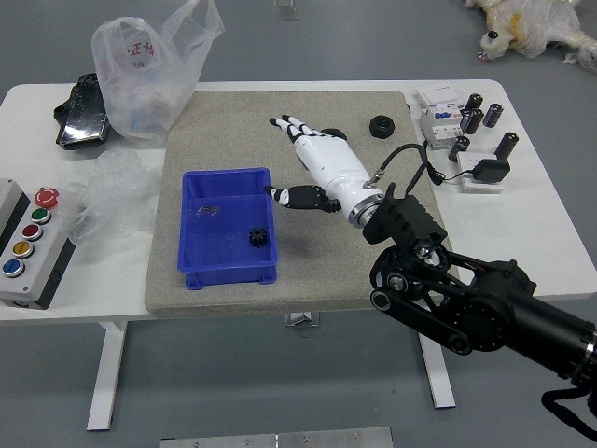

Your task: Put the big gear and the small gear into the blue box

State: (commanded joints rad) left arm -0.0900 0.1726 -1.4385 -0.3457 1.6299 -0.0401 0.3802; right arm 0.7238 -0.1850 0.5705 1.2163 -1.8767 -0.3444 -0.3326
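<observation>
Far left of robot hand: grey-white control box [42, 266] on the white tabletop [532, 247]; buttons red, green, dark red, yellow, blue, running toward the near side. Crumpled clear film [117, 196] beside it. Farther off, beyond the film: black packet [83, 117], and next to it a translucent plastic bag [149, 70] with red print.

Nearer, left of the robot hand and toward the table's near edge: blue box [227, 272], open, on a grey mat [312, 275]. Small gear [258, 237] inside, on the box floor by its right wall; below and left of the thumb in view. Small shiny bit [207, 210] also inside, toward the far left; too small to identify.

Right arm in from the right. Robot hand [331, 173]: spread, nothing held. Fingers point away and to the left; thumb extends separately to the left, its tip by the box's far right corner. At the thumb's base, mostly covered: a dark rounded piece, apparently the big gear [328, 202], outside the box.

Behind the hand, partly hidden: black ring [334, 133]. Second black ring [381, 127] beyond and to the right, on the mat.

Farther right of hand, off the mat: white carton [439, 123], several black cylinders [492, 115], black adapter [491, 171] with cable. Past the tabletop, upper right: plastic-wrapped bundle [532, 26].
</observation>
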